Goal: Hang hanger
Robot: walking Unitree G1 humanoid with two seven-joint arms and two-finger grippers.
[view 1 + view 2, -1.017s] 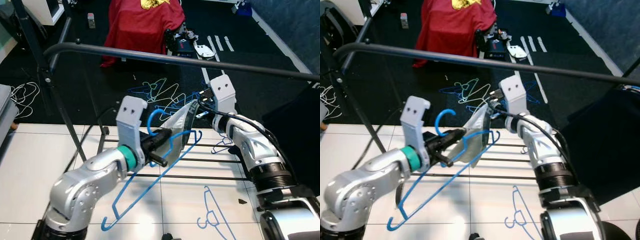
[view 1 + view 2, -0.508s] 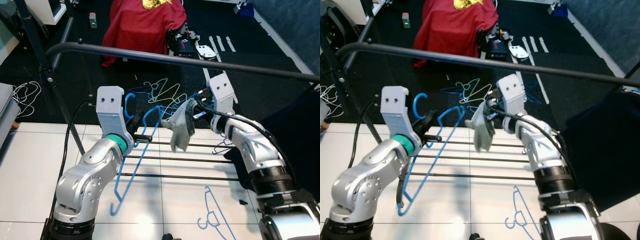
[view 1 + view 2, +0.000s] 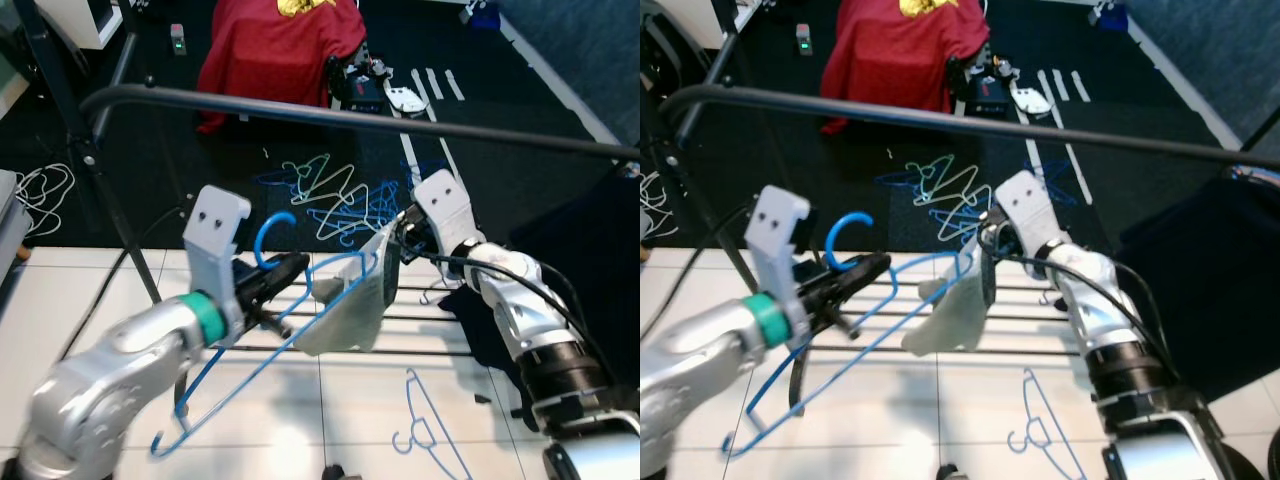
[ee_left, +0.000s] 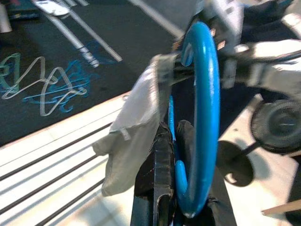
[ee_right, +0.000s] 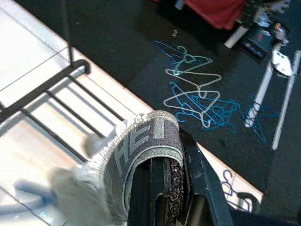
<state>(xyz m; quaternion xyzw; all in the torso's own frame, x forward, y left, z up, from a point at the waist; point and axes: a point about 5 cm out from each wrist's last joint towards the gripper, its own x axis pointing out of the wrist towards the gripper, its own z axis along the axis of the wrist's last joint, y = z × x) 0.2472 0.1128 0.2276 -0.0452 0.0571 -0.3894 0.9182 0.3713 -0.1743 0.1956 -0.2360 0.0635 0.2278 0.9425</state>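
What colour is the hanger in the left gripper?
Bright blue hanger, clearest in the left wrist view.

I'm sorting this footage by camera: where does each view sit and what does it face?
Eye views: head, looking down at both arms, rail, floor.
Left wrist: along left gripper, shut on blue hanger.
Right wrist: along right gripper, shut on garment.
Shared: hanger, garment, hangers on floor.
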